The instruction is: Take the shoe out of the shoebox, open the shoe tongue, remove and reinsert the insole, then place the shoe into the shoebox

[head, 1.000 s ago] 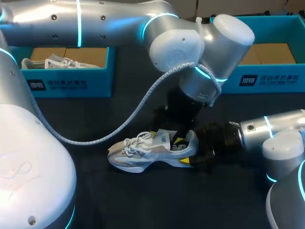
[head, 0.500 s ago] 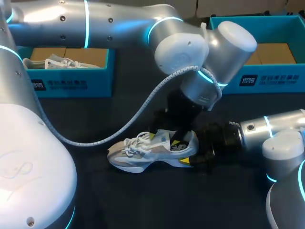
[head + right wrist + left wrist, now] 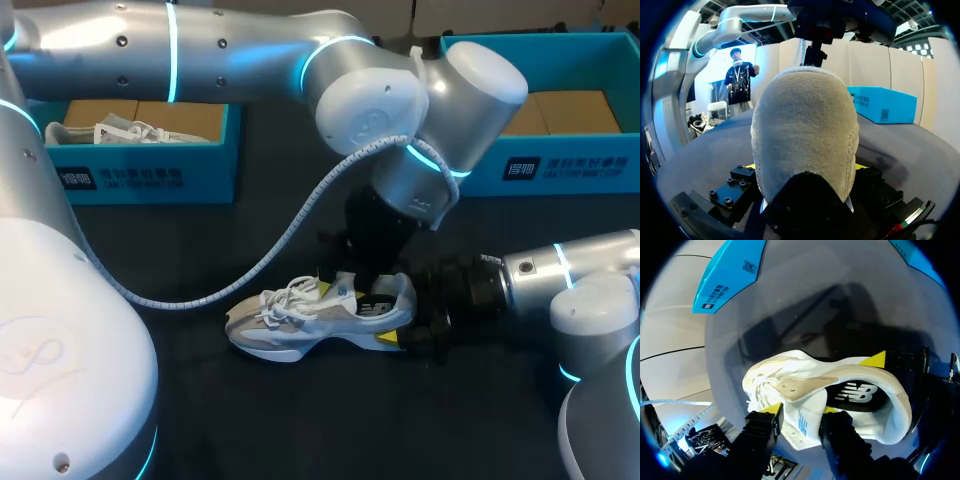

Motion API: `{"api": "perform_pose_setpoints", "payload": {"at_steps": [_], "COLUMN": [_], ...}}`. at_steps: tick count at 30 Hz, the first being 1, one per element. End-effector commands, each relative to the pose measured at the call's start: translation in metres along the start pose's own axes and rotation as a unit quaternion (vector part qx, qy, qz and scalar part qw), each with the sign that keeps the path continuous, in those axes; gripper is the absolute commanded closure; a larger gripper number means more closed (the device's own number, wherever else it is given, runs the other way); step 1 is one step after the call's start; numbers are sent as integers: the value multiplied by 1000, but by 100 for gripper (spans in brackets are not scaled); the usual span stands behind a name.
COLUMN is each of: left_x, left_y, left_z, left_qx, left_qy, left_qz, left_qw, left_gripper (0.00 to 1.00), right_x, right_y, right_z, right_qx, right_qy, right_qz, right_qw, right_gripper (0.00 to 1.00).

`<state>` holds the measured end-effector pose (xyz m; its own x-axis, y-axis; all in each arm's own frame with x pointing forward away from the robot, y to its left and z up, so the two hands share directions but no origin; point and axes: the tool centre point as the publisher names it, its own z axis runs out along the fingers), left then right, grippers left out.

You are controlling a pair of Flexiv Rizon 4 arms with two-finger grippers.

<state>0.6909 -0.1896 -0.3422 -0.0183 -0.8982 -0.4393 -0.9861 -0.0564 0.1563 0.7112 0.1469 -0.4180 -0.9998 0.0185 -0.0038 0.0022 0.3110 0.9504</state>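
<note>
Head view: shoe [image 3: 300, 322] upright on the table [image 3: 300, 430], with open cloth in front of it. The left shoebox [image 3: 140, 175] holds a second shoe [image 3: 125, 131], and the right shoebox [image 3: 560, 165] shows cardboard [image 3: 570, 110]. Left wrist view: left gripper [image 3: 801, 412] pinching the tongue [image 3: 800, 427]. Right wrist view: right gripper [image 3: 805, 167] clamped on the shoe from both sides at the heel [image 3: 805, 125].

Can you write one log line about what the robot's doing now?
shoe: on table | left gripper: jaws pinch tongue | right gripper: jaws clamp heel
</note>
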Motion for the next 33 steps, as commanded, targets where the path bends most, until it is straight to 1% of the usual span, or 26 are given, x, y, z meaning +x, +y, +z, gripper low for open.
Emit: {"api": "perform_pose_setpoints", "payload": {"at_steps": [1,4,8,11,12,13,14,19,24,27,33], "left_x": [-10,-11,-17,-22,-25,-27,-30,-47,-62,-73,-91], "left_y": [3,3,3,1,1,0,-1,-7,-5,-3,2], "left_z": [-2,-3,-6,-8,-8,-8,-8,-11,-13,-16,-15], "left_qx": [2,1,-5,-11,-15,-21,-25,-46,-61,-61,-58], "left_qy": [11,16,31,49,58,69,79,143,193,219,253], "left_qz": [2,3,6,7,7,9,13,35,64,84,98], "left_qw": [1000,1000,999,999,998,997,997,988,977,970,961], "left_gripper": [67,69,76,85,91,99,100,100,100,100,100], "right_x": [1,1,1,1,1,1,1,1,1,1,1], "right_y": [0,0,0,0,0,0,0,0,0,0,0], "right_z": [2,2,2,2,2,2,2,2,2,2,2], "right_qx": [2,2,2,2,2,2,2,2,2,2,2], "right_qy": [-1,-1,-1,-1,-1,-1,-1,-1,-1,-1,-1], "right_qz": [0,0,0,0,0,0,0,0,0,0,0], "right_qw": [1000,1000,1000,1000,1000,1000,1000,1000,1000,1000,1000], "right_gripper": [100,100,100,100,100,100,100,100,100,100,100]}}
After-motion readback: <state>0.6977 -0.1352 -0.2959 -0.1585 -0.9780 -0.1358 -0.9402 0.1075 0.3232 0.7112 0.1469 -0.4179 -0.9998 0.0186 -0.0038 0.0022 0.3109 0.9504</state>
